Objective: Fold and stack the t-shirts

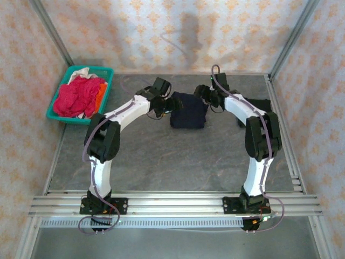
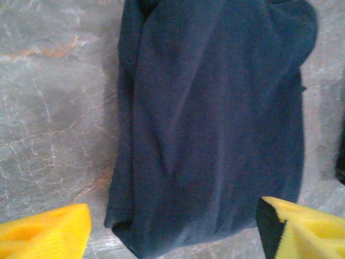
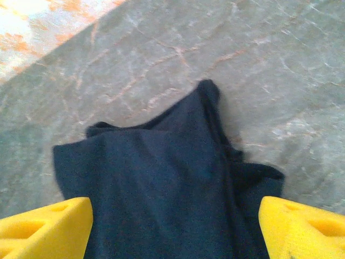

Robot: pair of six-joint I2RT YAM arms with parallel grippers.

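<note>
Dark navy soft cloth t-shirt point(image 1: 188, 110): lies folded into a rough rectangle at the far middle of the grey stone-patterned table point(image 1: 161, 162), between the two arms.
Other shirts: crumpled magenta-red cloth point(image 1: 75, 96) heaped in the teal plastic basket point(image 1: 54, 115), far left (orange and white show beside it).
Risk: the fold looks loose and wrinkled. A pinch catching only the top layer could pull it open, and uneven pulls from the two sides could skew it.
Left arm point(image 1: 121, 113): reaches in from the left, wrist low by the shirt's left edge. Its jaws are apart, with yellow pads point(image 2: 46, 232) flanking the cloth.
Right arm point(image 1: 250, 113): mirrors it at the right edge, jaws apart, gripping nothing.
</note>
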